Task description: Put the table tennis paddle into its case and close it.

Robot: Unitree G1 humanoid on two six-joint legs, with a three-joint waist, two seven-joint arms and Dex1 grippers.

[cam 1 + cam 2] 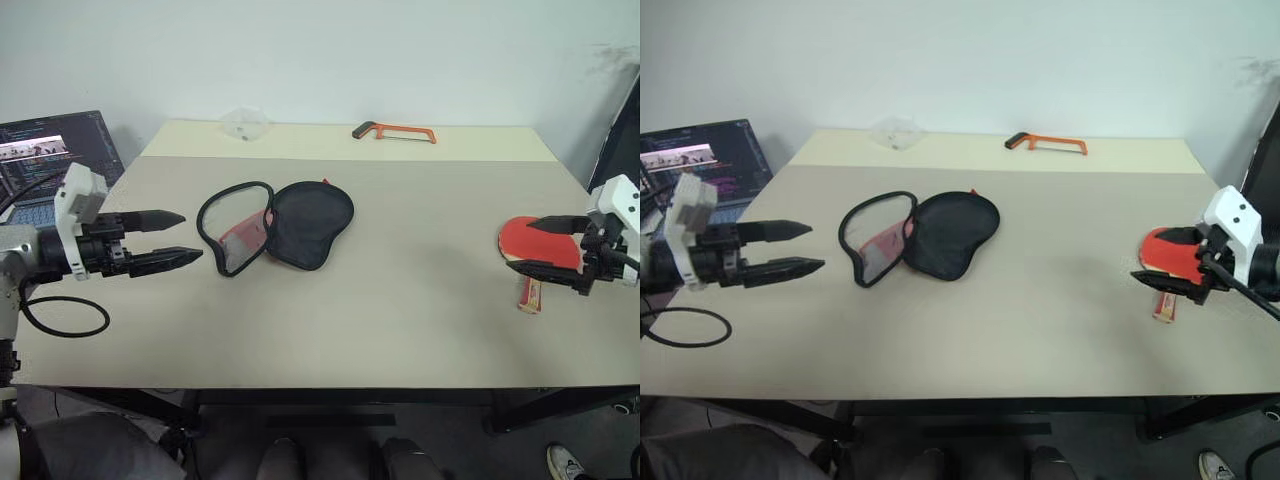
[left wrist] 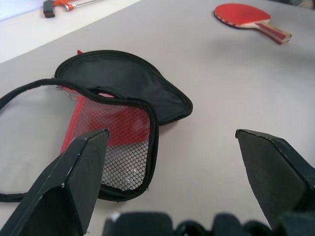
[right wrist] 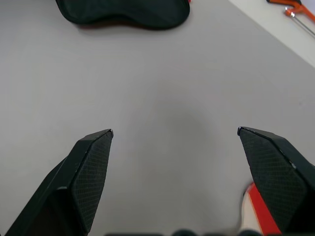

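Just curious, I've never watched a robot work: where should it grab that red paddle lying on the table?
Probably by the handle: the table tennis paddle lies flat, and the narrow handle sticks out toward the table's near edge. The open right pincer could come down from above.

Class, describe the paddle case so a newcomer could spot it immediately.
Start at the beige table and look to its left half, in front of the open left gripper. The case lies there unzipped and spread flat. Its black lining, mesh pocket and red panel set it apart from the red paddle far right.
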